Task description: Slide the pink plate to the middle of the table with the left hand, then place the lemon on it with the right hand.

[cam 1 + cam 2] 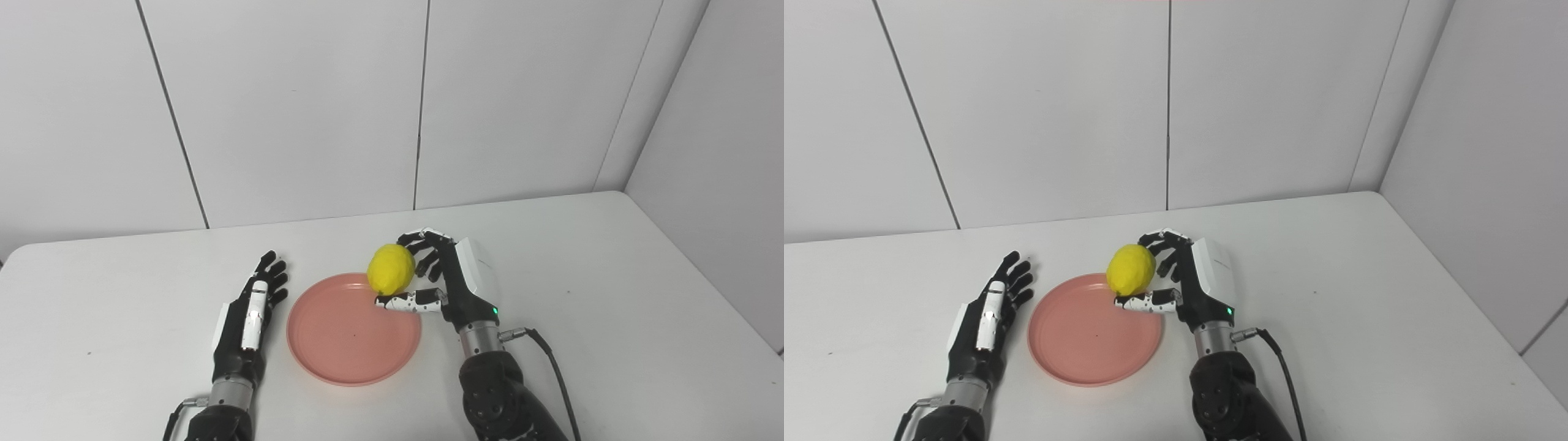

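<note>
Right hand (456, 278) fingers grip the lemon (391, 269) over the pink plate (353, 329) rim — left hand (248, 315) flat, fingers apart.

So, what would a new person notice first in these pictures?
First, the bright yellow lemon held in the right hand, over the far right rim of the pink plate near the table's middle. Then the left hand, open and flat on the white table, just left of the plate.

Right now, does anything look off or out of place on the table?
Nothing stands out. The pink plate lies flat and whole, the right hand holds the lemon over its far rim, and the left hand rests open beside it.
</note>
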`<state>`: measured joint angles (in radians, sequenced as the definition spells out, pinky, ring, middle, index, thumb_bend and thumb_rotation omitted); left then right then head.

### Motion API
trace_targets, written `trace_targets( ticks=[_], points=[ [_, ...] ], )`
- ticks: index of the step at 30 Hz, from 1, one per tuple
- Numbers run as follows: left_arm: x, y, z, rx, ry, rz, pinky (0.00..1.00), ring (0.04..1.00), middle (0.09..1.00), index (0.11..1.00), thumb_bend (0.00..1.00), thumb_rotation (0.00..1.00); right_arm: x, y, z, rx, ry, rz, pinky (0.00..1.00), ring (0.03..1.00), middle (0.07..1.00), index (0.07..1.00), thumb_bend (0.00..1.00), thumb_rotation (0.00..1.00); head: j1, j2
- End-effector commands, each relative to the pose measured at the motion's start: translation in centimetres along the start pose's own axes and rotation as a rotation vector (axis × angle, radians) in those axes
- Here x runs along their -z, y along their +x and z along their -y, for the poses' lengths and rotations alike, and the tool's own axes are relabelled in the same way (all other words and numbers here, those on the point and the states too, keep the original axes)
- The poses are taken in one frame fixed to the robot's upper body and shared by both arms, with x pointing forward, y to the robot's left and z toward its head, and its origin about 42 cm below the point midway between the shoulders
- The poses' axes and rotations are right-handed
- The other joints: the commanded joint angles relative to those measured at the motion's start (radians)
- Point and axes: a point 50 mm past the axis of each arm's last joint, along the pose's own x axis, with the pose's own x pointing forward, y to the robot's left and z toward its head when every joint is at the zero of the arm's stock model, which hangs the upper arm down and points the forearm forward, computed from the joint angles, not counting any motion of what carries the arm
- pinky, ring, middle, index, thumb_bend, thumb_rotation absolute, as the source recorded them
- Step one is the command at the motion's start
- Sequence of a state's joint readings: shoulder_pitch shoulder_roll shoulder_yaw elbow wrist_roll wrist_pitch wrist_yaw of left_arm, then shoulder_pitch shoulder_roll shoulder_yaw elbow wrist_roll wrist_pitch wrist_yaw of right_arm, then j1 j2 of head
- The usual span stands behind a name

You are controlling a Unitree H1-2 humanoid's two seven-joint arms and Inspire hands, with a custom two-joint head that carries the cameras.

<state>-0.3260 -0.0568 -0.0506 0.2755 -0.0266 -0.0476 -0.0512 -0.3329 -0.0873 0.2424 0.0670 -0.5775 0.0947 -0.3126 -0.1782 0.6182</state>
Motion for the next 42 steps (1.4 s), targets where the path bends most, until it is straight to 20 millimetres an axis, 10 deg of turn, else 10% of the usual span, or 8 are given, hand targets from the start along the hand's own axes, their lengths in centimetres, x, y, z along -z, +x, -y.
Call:
trace_targets(
  ticks=[1,19,27,42],
  points=[
    [-0.1,-0.1,1.3,0.024,-0.005,-0.008,0.89,0.908,0.907,0.902,0.34,1.00,-1.6,0.9,0.8,0.013,0.009,0.126,0.43,0.456,0.455,0.519,0.52,0.00,0.004,0.000],
    [0.0,0.6,3.0,0.029,-0.006,0.000,0.90,0.913,0.915,0.916,0.29,1.00,-0.6,0.2,0.8,-0.111,0.026,0.213,0.40,0.437,0.444,0.523,0.52,0.00,0.103,0.000],
    [0.1,0.7,3.1,0.029,-0.002,0.002,0.90,0.912,0.911,0.914,0.28,1.00,-0.8,0.2,-0.2,-0.148,-0.037,0.256,0.18,0.248,0.471,0.488,0.53,0.00,0.100,-0.002],
    [0.2,0.6,3.0,0.032,-0.015,0.004,0.90,0.912,0.914,0.917,0.27,1.00,0.0,-0.1,-2.2,-0.231,-0.084,0.246,0.12,0.184,0.469,0.487,0.53,0.00,0.094,-0.007]
  ],
)
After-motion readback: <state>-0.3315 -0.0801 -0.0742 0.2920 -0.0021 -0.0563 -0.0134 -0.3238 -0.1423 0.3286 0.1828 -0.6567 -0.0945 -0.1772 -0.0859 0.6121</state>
